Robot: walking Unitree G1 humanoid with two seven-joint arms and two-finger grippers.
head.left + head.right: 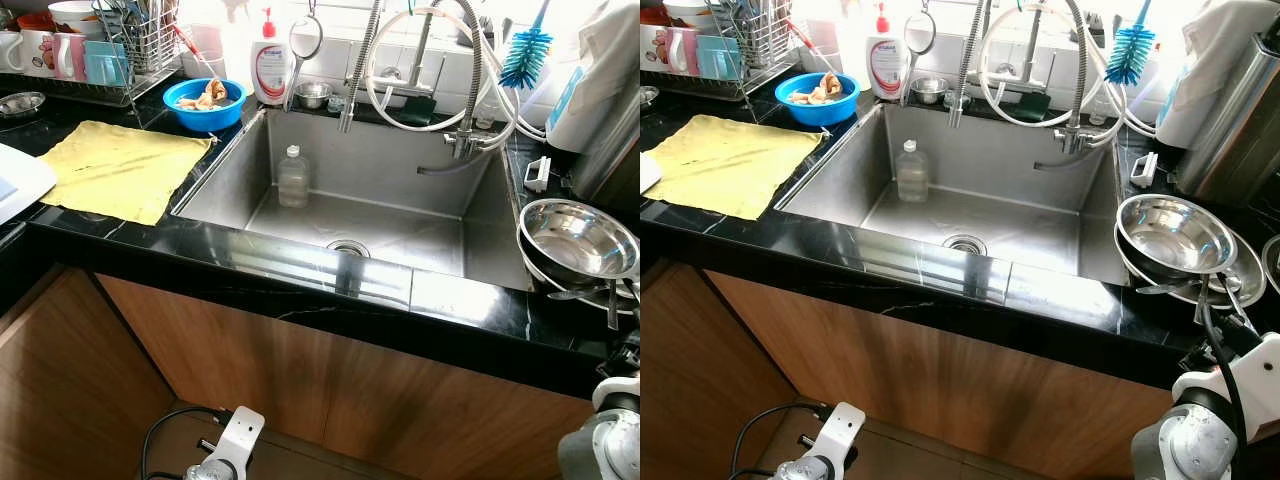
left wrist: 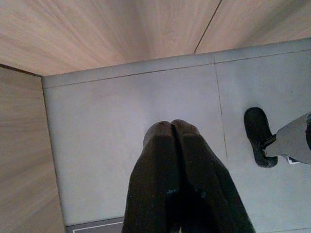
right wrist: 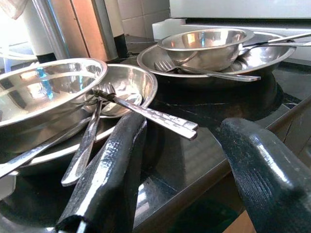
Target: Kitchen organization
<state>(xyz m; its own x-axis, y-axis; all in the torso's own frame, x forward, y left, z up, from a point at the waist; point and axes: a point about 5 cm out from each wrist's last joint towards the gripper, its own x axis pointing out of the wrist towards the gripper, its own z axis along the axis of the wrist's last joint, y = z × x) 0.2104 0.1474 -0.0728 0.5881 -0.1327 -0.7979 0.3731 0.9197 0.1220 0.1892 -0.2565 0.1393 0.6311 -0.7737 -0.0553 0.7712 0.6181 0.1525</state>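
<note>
A home kitchen: steel sink, dish rack, stacked steel bowls.

A black marble countertop runs left to right, with a steel sink sunk into its middle. On the left part lies a yellow cloth, spread flat near the sink's edge. Behind it stand a blue bowl and, in the far left corner, a dish rack holding mugs. A soap bottle stands at the far edge beside the bowl. On the right part, stacked steel bowls rest near the front edge with cutlery lying across them.
</note>
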